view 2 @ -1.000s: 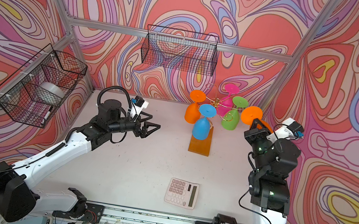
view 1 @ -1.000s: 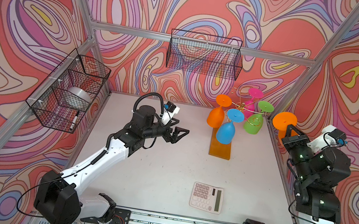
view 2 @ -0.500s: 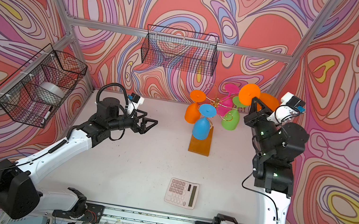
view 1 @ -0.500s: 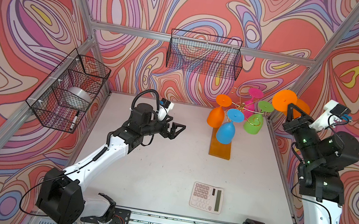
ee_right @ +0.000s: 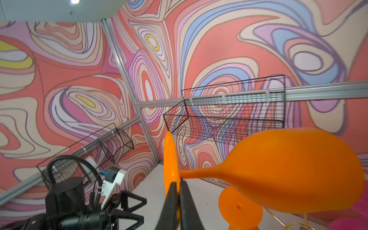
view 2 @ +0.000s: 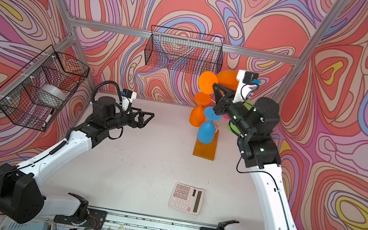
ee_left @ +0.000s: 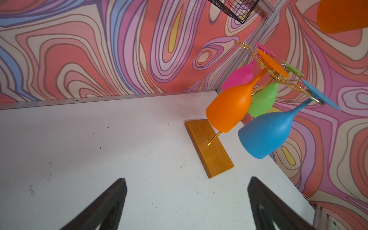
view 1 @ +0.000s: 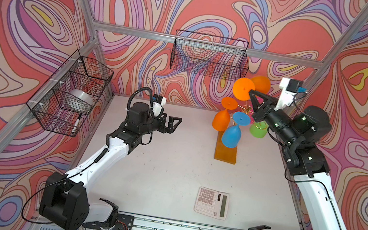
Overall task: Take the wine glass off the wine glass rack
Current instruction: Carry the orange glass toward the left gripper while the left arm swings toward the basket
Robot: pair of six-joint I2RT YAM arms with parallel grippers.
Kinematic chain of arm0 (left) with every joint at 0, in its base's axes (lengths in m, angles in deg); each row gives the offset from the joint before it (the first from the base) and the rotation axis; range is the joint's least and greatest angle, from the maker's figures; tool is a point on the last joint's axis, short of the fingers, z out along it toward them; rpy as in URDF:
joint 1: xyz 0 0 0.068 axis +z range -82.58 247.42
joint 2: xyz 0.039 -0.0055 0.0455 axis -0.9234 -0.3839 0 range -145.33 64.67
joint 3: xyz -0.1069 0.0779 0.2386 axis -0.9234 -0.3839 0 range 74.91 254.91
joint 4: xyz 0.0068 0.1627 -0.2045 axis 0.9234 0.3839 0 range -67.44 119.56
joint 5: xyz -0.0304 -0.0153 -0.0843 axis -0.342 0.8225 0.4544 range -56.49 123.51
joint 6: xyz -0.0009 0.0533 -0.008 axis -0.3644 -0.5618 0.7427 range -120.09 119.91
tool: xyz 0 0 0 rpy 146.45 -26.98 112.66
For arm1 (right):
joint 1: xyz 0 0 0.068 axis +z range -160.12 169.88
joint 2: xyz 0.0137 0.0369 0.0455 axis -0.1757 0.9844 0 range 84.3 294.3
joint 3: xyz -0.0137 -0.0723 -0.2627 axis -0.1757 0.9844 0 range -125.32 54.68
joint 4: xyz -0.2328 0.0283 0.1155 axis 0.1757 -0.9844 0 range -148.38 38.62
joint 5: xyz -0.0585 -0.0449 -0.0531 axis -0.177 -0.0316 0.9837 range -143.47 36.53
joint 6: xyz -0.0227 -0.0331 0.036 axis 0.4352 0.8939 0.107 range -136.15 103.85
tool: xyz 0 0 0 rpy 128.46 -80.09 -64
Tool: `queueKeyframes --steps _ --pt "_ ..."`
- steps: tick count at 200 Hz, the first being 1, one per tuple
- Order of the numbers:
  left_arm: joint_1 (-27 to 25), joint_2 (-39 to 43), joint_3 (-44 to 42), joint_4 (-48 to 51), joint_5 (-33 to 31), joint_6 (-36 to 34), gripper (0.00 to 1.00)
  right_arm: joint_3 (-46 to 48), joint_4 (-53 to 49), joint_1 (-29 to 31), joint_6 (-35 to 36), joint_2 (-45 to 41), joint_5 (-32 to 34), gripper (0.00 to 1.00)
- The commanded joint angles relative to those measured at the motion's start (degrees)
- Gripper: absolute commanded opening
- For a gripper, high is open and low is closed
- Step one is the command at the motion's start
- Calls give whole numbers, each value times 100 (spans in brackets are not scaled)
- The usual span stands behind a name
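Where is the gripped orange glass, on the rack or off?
Off: the right end effector, shut on the rim of its foot, holds the orange wine glass sideways, clear of the wine glass rack.

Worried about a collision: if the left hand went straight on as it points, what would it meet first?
Likely the wine glass rack, probably its hanging orange glass; the left hand is well above the table top.

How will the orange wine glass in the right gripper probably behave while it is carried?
The held orange wine glass looks like matte opaque plastic, so probably light and not brittle. The right gripper pinches only the edge of the flat foot, with the bowl sticking out sideways, so it may swivel. Laid down, its round bowl would likely roll.
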Motion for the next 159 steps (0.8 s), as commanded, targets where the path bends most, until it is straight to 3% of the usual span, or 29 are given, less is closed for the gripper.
queueKeyframes --steps 1,27,67,104,159 --pt "152 217 139 212 -651 152 95 -423 -114 751 739 360 335 0" --pt "241 323 411 705 -1391 244 95 -725 -186 1418 1195 829 553 0" --pt "825 293 1099 1728 -2091 842 94 -922 19 1984 1514 1311 144 0" --pt "1347 397 1191 2292 -1956 1753 94 -636 346 2430 1703 1549 -101 0" --pt "1714 591 1104 2855 -1280 2367 95 251 935 2806 2212 1744 -173 0"
